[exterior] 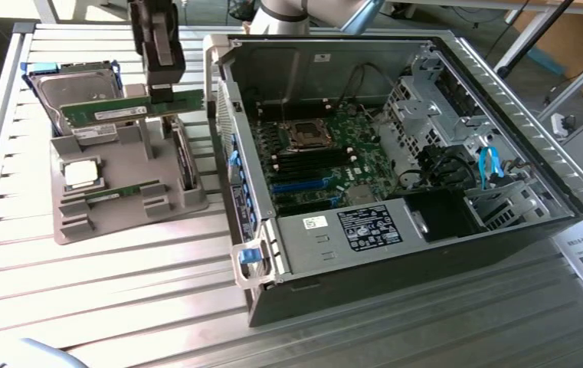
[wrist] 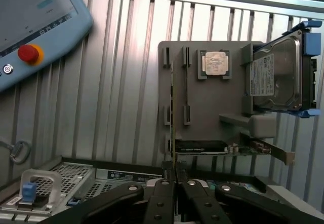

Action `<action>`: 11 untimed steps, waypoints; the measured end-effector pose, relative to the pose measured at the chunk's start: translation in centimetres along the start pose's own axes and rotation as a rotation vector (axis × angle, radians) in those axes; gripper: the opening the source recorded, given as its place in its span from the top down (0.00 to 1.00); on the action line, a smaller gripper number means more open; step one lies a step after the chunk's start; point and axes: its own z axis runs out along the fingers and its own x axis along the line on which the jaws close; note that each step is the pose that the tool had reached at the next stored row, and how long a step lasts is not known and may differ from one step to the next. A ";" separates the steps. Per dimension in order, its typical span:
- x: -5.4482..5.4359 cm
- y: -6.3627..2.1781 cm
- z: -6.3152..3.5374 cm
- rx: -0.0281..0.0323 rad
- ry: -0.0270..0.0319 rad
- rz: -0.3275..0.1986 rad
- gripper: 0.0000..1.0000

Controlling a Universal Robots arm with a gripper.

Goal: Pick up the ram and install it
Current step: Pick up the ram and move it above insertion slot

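Wrist view shows the gripper (wrist: 175, 176) clamped narrowly on the ram (wrist: 173, 117), above the grey holder (wrist: 212, 107).

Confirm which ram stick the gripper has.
The upper ram, beside the hard drive: the gripper is shut on it. The lower ram sits untouched in a holder slot near the processor.

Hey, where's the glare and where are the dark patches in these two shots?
Exterior view: strong light washes out the table on that view's left, while the inside of the computer case is dimmer, darkest around its lower bays. Wrist view: pale streaks of glare run down the middle slats of the same table, and the hard drive catches a soft sheen on its metal lid.
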 end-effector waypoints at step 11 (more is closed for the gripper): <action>0.3 -2.76 -0.12 0.0000 0.0001 -0.003 0.88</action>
